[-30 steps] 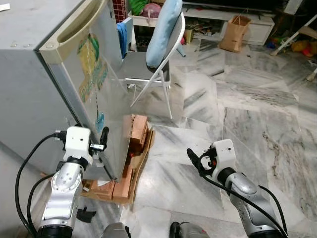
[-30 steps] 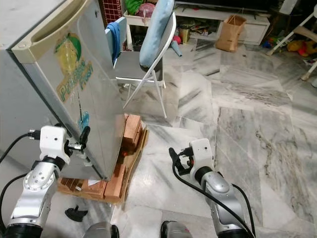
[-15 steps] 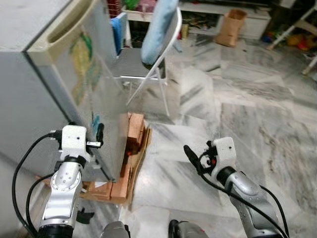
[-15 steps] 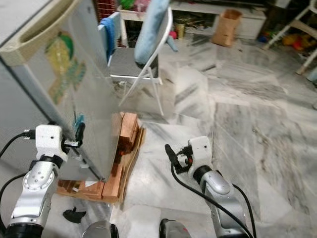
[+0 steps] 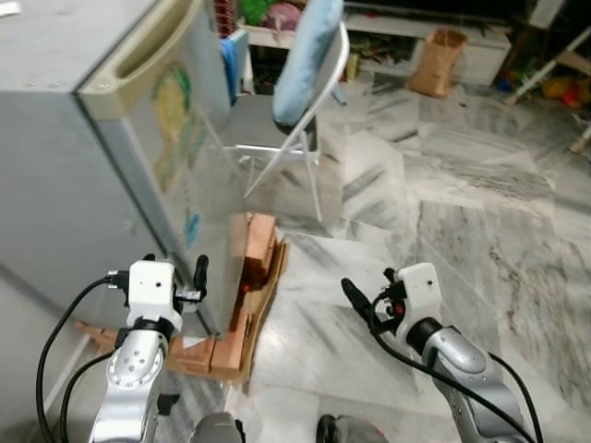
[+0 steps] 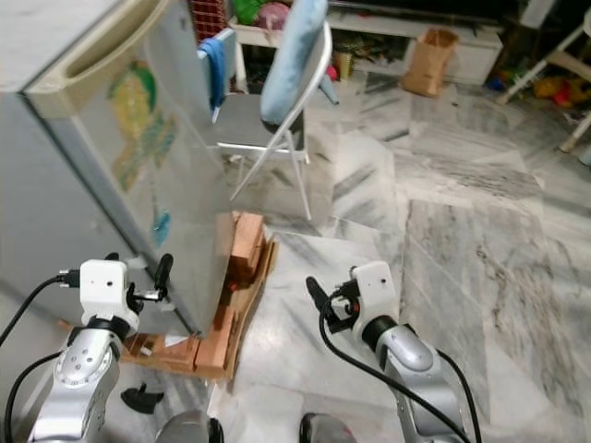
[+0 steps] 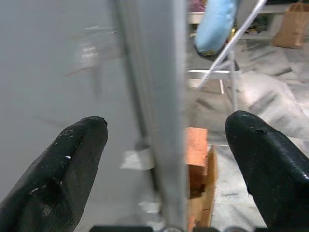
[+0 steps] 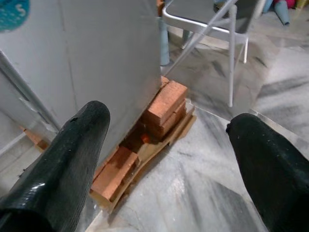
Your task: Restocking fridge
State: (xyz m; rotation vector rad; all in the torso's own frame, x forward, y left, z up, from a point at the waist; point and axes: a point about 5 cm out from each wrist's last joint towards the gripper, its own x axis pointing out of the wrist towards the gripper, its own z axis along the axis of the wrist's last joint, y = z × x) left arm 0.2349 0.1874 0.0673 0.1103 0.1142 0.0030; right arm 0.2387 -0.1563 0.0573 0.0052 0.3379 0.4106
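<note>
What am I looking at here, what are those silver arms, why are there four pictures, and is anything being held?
This is a walking humanoid robot with two silver arms, each ending in jaws of two long black fingers. The two wide pictures come from a stereo camera on its head, looking down. The two close pictures come from cameras on its wrists, looking along the fingers.

Before it stands a small grey fridge with a cream top handle, raised on orange-brown bricks and cardboard on a grey marble floor. Behind is a white folding chair with a light blue cushion.

The left gripper sits at the edge of the fridge door, jaws open on either side of it. The right gripper hangs over the floor, open and holding nothing.
</note>
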